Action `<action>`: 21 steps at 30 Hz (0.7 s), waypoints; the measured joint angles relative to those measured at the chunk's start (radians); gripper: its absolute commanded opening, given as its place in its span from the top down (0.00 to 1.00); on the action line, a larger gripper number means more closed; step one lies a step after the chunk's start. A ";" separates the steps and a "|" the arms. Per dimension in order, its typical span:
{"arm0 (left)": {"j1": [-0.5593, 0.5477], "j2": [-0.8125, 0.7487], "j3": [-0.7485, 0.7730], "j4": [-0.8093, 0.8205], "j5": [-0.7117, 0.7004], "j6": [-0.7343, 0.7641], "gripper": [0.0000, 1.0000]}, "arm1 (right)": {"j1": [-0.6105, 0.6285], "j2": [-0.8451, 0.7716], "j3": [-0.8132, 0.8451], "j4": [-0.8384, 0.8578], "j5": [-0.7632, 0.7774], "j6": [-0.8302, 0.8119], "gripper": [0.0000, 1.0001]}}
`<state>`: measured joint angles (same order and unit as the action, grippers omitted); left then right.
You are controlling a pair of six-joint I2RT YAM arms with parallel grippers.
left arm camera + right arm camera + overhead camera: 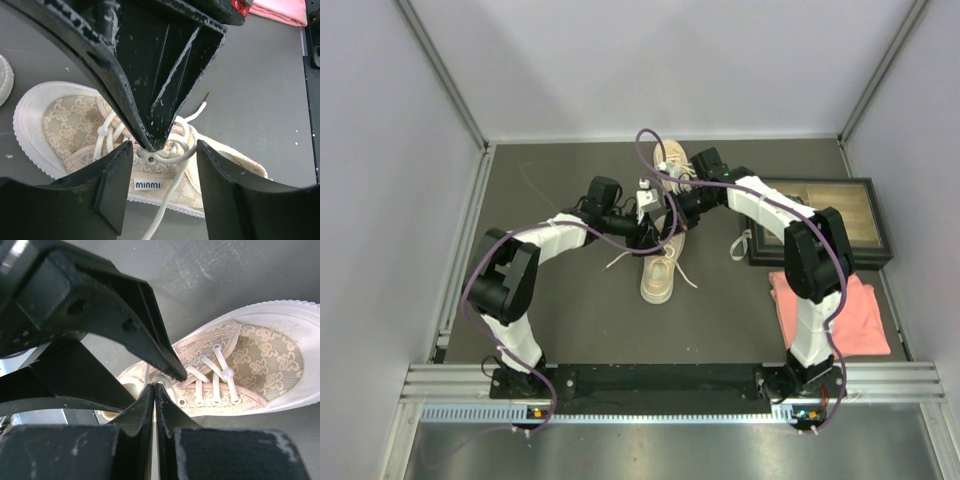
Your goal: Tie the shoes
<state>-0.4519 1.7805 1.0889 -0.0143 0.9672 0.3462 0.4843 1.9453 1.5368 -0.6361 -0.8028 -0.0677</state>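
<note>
Work centred on the near shoe (660,270), mid-table
Left gripper (164,149) stood open astride the white laces (175,157); right gripper (155,389) was pressed shut at them; the other shoe (672,160) lay just behind

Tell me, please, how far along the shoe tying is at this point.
Done: nothing is tied yet. The near shoe has its laces threaded but loose. In hand: the right claw, shut, has its tips at the top lace crossing, and the open left claw straddles the same spot. Left: a knot and bow here, then the far shoe, which the arms mostly hide.
</note>
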 measured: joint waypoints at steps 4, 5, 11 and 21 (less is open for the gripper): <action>0.000 0.022 0.024 -0.023 0.023 0.024 0.48 | 0.000 0.000 0.000 0.000 0.000 0.000 1.00; 0.000 0.027 0.029 -0.027 0.028 0.028 0.48 | 0.000 0.000 0.000 0.000 0.000 0.000 1.00; 0.001 0.048 0.045 -0.058 0.041 0.053 0.57 | 0.000 0.000 0.000 0.000 -0.001 0.000 1.00; 0.005 0.062 0.057 -0.074 0.047 0.071 0.80 | 0.000 0.000 0.000 0.000 -0.008 0.000 1.00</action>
<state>-0.4473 1.8423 1.1461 -0.0883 1.0138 0.4175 0.4839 1.9453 1.5368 -0.6365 -0.8104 -0.0673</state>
